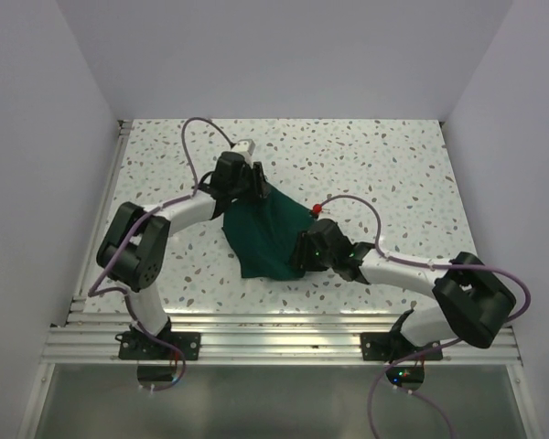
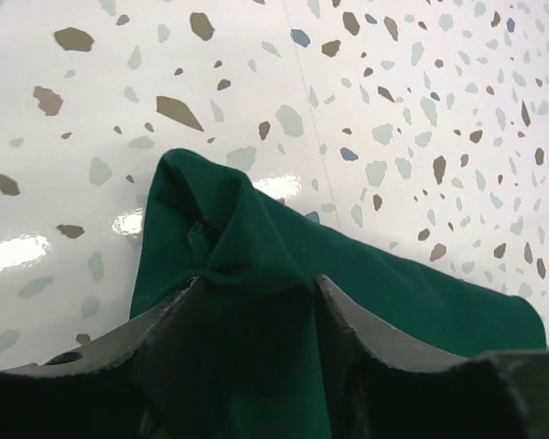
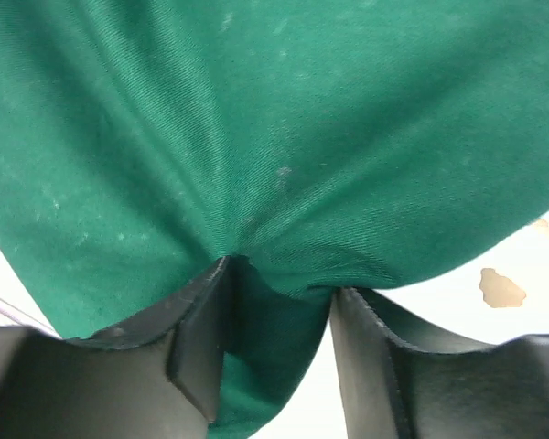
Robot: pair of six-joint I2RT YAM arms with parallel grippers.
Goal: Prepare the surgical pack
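Observation:
The surgical pack (image 1: 270, 233) is a crumpled dark green cloth lying in the middle of the speckled table (image 1: 384, 165). My left gripper (image 1: 256, 187) is at its far left corner. In the left wrist view the jaws of the left gripper (image 2: 256, 279) stand apart, and a raised fold of the green cloth (image 2: 256, 229) fills the gap. My right gripper (image 1: 302, 256) is at the near right edge. In the right wrist view the right gripper (image 3: 279, 274) also stands apart, straddling a hanging fold of the cloth (image 3: 302, 119).
A small red piece (image 1: 317, 208) sits on the right arm's purple cable (image 1: 366, 208) just beside the cloth. White walls close the table on three sides, and an aluminium rail (image 1: 274, 334) runs along the near edge.

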